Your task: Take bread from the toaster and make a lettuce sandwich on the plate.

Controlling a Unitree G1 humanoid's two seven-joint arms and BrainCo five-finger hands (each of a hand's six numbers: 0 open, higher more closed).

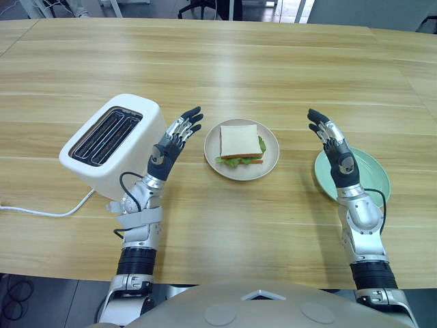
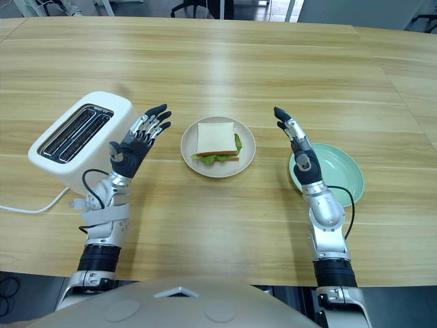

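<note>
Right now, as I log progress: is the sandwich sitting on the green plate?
No, the sandwich lies on the beige plate, left of the green plate.

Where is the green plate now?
The pale green round plate lies on the wooden table at the robot's right, partly under the right hand, right of the beige sandwich plate.

The toaster (image 1: 113,147) was cream-white with dark slots and a white cord (image 1: 41,212). White bread (image 1: 239,139) sat over green lettuce (image 1: 234,162) on a beige plate (image 1: 268,161). Another plate (image 1: 369,171) was pale mint. The table (image 1: 218,61) was light wood with streaky grain. The left hand (image 1: 174,140) and right hand (image 1: 334,147) were black and silver.
</note>
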